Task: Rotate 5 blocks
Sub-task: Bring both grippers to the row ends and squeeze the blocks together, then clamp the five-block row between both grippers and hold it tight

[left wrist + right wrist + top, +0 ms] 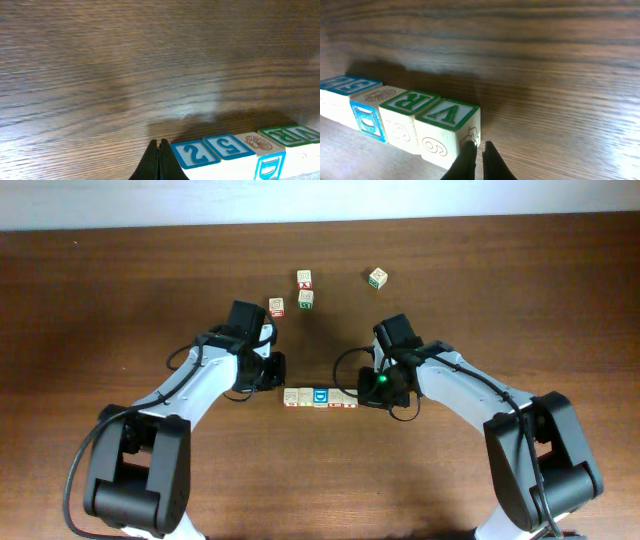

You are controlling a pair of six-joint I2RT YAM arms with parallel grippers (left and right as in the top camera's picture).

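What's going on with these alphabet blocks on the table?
The left tool, shut, sits at one end of a row of blocks, by the blue 2 block. The right tool, shut, sits at the other end, beside the green V block. Neither holds anything. Four more blocks lie apart, farther back.

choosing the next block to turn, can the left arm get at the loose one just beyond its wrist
Probably yes: that loose block stands apart with bare table around it, and the shut left claw holds nothing.
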